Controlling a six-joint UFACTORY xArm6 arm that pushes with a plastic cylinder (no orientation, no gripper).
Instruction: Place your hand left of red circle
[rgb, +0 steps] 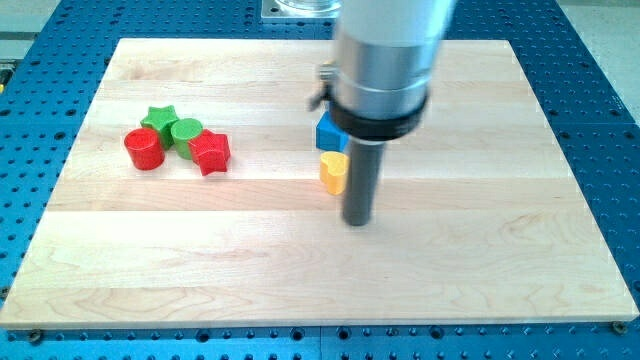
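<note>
The red circle (144, 148) lies at the view's left on the wooden board (200, 260). Touching it on its right is a cluster: a green star (158, 119), a green circle (186, 132) and a red star (210, 152). My tip (358, 220) rests on the board near the middle, far to the right of the red circle. It stands just right of and below a yellow heart (333, 171). A blue block (329, 131) sits above the heart, partly hidden by the arm.
The arm's wide silver and black body (385, 70) hangs over the board's top middle and hides what lies behind it. A blue perforated table (600, 120) surrounds the board.
</note>
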